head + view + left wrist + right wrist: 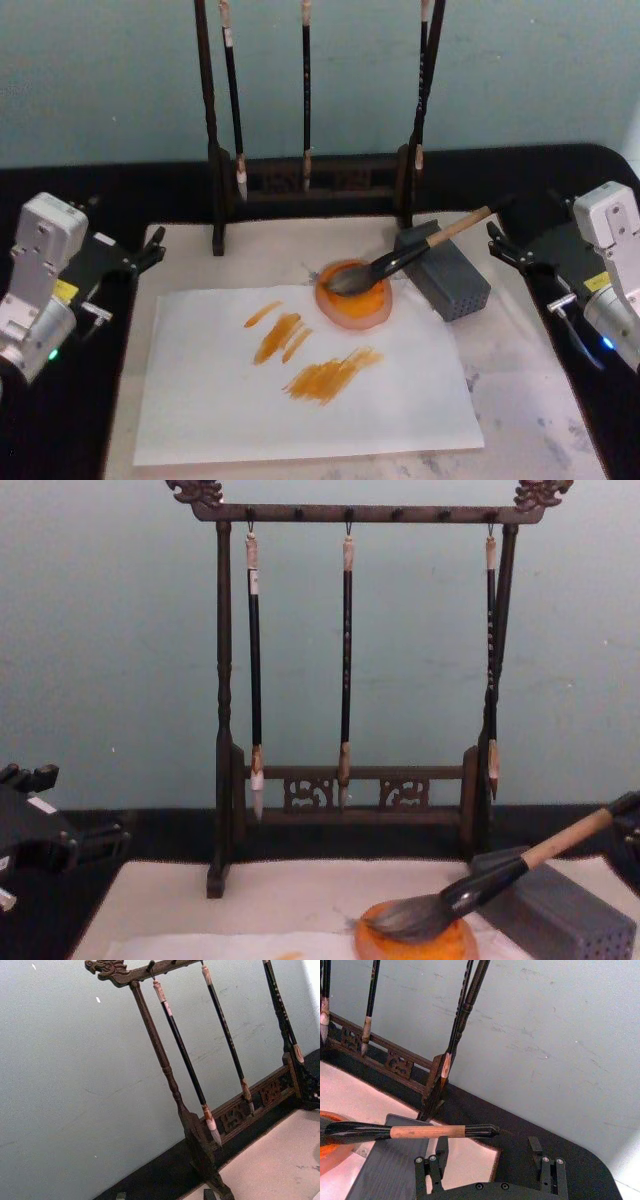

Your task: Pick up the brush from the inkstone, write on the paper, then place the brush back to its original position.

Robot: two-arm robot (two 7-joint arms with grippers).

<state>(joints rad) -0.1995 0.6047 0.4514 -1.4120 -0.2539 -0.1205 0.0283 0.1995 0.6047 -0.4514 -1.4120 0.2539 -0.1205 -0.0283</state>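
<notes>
Orange-inked paper (pixel 250 410) aside, the brush (pixel 410 256) lay just ahead of the open, empty right gripper (pixel 508 250), bristles on the inkstone (pixel 350 310), handle propped on a grey block (pixel 455 285) for grabbing; left gripper (pixel 150 252) sat parked across the paper, also open and empty.

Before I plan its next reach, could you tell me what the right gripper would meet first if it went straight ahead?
The right gripper would probably meet the black end of the brush first, its handle resting on the grey block; depth is unclear.
</notes>
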